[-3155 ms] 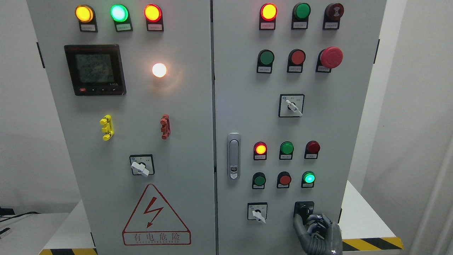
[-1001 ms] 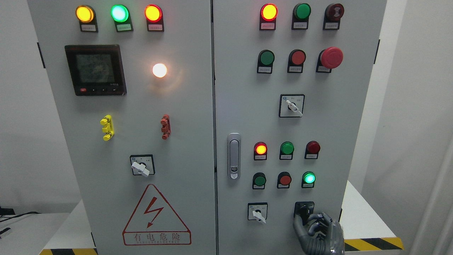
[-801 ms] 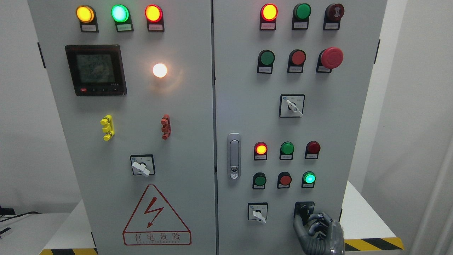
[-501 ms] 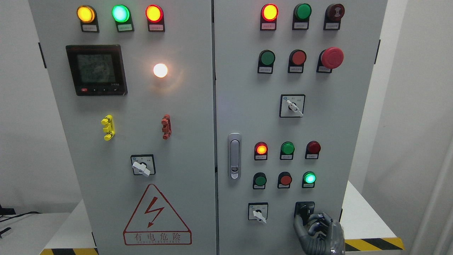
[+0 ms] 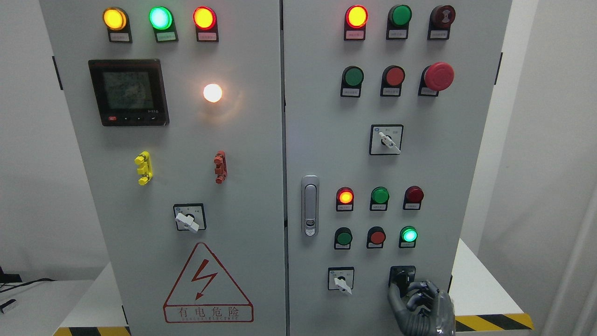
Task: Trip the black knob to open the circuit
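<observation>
1. The right hand (image 5: 422,308) rises from the bottom edge, right of the middle, at the lower right corner of the cabinet front. It is dark grey, and its fingers (image 5: 416,298) are curled together against the black knob (image 5: 401,276), with the thumb up along the knob's left side; the grasp itself is partly hidden by the hand.
2. The black knob sits in a black square plate at the bottom right of the right door (image 5: 322,140), just right of a small white-handled selector switch (image 5: 341,281).
3. Above the knob, a lit green lamp (image 5: 409,234) glows at the right end of a row with a green button (image 5: 343,237) and a red button (image 5: 377,236).
4. One row higher, a lit red lamp (image 5: 345,196) stands left of an unlit green lamp (image 5: 379,195) and a dark red lamp (image 5: 414,194).
5. A silver door latch (image 5: 309,205) stands upright near the door's left edge.
6. Higher on the same door are another selector switch (image 5: 386,139) and a red mushroom button (image 5: 438,76).
7. The left door (image 5: 247,140) carries a hazard triangle (image 5: 207,284), a digital meter (image 5: 128,92) and a bright white lamp (image 5: 212,93).
8. The cabinet stands on a white surface (image 5: 480,291) with a yellow and black striped edge.
</observation>
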Available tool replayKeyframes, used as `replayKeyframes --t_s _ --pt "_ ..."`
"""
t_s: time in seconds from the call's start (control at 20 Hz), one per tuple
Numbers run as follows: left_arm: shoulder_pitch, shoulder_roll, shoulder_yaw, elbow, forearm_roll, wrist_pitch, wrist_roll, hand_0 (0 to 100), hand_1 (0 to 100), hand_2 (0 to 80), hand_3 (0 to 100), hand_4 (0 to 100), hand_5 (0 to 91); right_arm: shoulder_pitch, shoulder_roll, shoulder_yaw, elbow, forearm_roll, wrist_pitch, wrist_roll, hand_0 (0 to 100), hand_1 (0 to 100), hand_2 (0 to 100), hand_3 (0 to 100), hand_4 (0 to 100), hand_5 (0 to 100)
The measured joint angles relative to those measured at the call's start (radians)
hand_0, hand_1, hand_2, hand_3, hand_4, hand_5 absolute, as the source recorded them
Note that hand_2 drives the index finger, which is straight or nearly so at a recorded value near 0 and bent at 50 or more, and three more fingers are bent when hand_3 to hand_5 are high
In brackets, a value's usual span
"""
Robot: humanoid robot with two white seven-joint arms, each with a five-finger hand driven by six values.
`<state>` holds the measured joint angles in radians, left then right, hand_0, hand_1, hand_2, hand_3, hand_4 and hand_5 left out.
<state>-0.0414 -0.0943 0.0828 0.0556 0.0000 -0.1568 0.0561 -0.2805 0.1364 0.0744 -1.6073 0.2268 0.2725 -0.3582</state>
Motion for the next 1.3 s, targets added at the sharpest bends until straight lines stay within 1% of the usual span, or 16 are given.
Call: replayKeyframes --t_s 1.3 --pt "0.0 0.0 0.0 0.0 0.0 0.0 0.0 12 39 0.0 0 0 0.0 0.0 0.0 -0.003 0.001 0.002 0.007 -0.005 32 80 54 87 85 95"
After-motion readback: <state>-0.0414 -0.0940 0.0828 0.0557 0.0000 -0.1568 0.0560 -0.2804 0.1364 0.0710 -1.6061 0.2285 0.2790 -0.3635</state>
